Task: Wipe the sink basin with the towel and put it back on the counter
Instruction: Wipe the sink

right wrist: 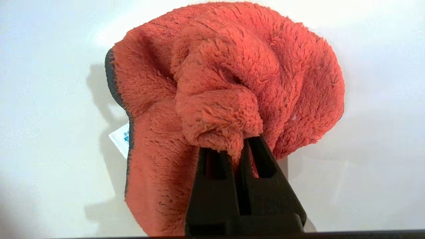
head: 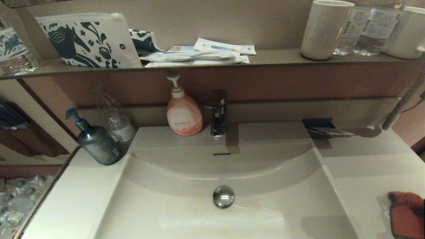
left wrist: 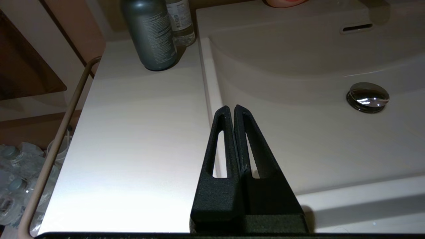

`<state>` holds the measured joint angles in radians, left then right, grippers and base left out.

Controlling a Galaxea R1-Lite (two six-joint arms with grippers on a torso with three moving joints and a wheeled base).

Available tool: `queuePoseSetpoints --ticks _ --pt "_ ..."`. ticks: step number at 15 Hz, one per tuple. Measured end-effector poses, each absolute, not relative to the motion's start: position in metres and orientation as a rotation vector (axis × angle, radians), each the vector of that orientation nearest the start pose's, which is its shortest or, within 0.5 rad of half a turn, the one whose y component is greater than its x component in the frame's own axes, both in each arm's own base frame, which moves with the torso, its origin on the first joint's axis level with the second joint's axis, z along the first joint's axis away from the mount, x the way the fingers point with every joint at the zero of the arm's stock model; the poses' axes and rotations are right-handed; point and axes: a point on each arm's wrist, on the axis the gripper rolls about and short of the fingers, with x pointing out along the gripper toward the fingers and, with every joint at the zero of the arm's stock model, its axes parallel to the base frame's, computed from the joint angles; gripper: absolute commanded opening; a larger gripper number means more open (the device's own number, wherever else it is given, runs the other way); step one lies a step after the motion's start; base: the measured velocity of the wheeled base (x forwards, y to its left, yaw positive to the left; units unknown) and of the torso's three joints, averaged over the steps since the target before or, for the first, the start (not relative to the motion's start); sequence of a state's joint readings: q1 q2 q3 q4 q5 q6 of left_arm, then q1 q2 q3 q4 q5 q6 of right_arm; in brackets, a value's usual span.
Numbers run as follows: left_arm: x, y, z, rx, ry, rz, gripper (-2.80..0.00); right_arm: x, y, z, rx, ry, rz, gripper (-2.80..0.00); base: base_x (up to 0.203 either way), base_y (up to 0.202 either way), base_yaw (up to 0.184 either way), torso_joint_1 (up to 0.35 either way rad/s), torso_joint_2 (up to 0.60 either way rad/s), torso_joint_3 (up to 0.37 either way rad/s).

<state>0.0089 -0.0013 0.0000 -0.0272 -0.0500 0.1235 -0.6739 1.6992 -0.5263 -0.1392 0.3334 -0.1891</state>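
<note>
The smooth off-white vanity counter runs in one piece around the wide glossy off-white sink basin with its round chrome drain plug. On the counter's near right part, the right gripper is clamped on a bunched fold of the small red-orange terry towel, whose white tag shows blue print too small to read. The left gripper, fingers together, hangs over the basin's near left rim. Farther back stand a grey pump bottle, a pink soap dispenser and the brown wall shelf.
</note>
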Motion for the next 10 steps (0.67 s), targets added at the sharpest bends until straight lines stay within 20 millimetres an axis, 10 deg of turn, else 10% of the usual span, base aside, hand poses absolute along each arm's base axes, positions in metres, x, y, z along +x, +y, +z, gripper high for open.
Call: queuePoseSetpoints --ticks 5,10 --pt "-0.023 -0.001 0.078 0.124 -0.031 -0.039 -2.8 0.239 -0.171 0.088 0.475 0.816 -0.292 -2.8 0.0 0.0 0.0 0.0 0.0 0.0" --pt "-0.023 -0.001 0.078 0.124 -0.031 -0.04 -2.8 0.292 -0.117 0.096 0.56 0.792 -0.151 -2.8 0.0 0.0 0.0 0.0 0.0 0.0"
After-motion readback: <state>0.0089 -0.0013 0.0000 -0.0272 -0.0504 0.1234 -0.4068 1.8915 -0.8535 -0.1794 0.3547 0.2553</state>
